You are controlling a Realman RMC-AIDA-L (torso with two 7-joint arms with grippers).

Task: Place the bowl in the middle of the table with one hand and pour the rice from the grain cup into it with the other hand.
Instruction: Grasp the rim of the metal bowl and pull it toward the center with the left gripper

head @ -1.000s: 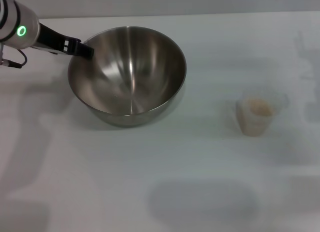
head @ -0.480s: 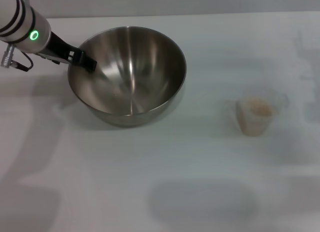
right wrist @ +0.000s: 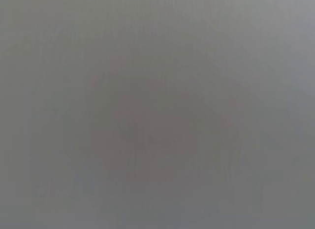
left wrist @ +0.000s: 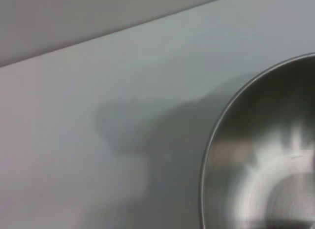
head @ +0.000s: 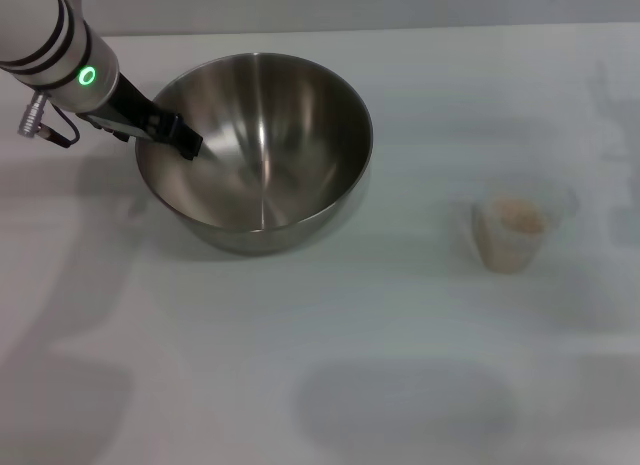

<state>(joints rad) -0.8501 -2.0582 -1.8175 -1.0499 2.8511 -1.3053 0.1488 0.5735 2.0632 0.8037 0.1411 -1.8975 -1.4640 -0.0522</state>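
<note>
The steel bowl (head: pixel 262 155) stands on the white table (head: pixel 300 375), left of centre and towards the back. My left gripper (head: pixel 180 137) is at the bowl's left rim, black tip over the edge. The left wrist view shows the bowl's rim and inside (left wrist: pixel 266 160) close by. The clear grain cup (head: pixel 510 233) stands upright on the right side of the table with the rice (head: pixel 520 217) in it, well apart from the bowl. My right gripper is out of view; the right wrist view shows only plain grey.
The table's back edge (head: pixel 400 27) runs just behind the bowl. Open tabletop lies between the bowl and the cup and along the front.
My left arm has moved down a little, its tip still at the bowl's left rim. The bowl and the cup have not moved.
</note>
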